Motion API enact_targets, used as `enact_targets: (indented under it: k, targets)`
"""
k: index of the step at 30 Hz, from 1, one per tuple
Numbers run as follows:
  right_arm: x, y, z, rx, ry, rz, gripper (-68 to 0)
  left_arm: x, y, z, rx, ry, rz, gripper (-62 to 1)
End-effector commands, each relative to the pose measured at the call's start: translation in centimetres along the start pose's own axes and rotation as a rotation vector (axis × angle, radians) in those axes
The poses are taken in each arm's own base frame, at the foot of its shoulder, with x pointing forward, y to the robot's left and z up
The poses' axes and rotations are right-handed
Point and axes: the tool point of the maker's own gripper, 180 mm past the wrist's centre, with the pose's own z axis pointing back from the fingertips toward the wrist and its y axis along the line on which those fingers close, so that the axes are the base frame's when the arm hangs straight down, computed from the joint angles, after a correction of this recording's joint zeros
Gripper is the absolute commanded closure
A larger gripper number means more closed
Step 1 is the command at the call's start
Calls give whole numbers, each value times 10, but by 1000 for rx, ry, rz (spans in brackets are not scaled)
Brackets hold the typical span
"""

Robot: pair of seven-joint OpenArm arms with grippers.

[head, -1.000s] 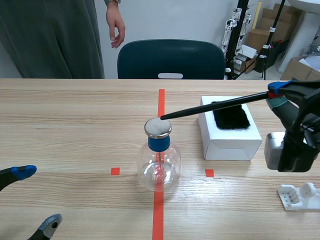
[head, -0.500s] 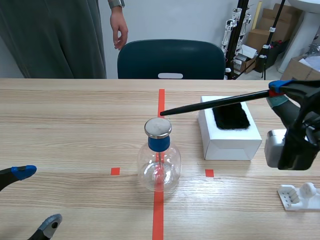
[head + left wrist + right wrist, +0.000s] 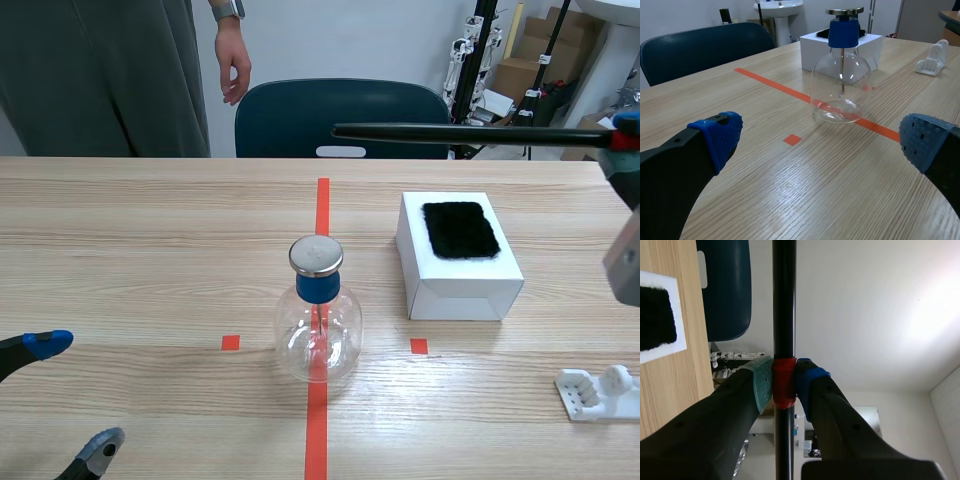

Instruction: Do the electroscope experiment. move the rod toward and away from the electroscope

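While right pincer (image 3: 784,385) clamps rod (image 3: 450,131) high, left pincer (image 3: 822,142) gapes empty; white box (image 3: 460,282) beside electroscope (image 3: 318,320).

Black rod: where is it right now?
Scene view: the rod is held level, high over the right of the table, in the jaws of the right arm, its tip well above the electroscope.

Left pincer (image 3: 822,142), fingers (image 3: 715,137) spread wide, faces the glass electroscope (image 3: 841,75) on the table (image 3: 765,195).
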Motion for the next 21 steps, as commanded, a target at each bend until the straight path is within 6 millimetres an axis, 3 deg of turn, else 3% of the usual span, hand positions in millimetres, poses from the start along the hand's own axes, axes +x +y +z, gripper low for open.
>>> enact_targets:
  k: [1, 6, 14, 21]
  targets:
    - [1, -12, 5, -45, 16, -9, -2, 14, 4, -1, 7, -64, -14, -623]
    - [10, -22, 28, -90, 50, -41, -2, 14, 4, -1, 7, -64, -14, -623]
    - [27, -21, 62, -126, 74, -73, -2, 14, 4, -1, 7, -64, -14, -623]
    - [36, -16, 75, -123, 82, -96, -2, 14, 4, -1, 7, -64, -14, -623]
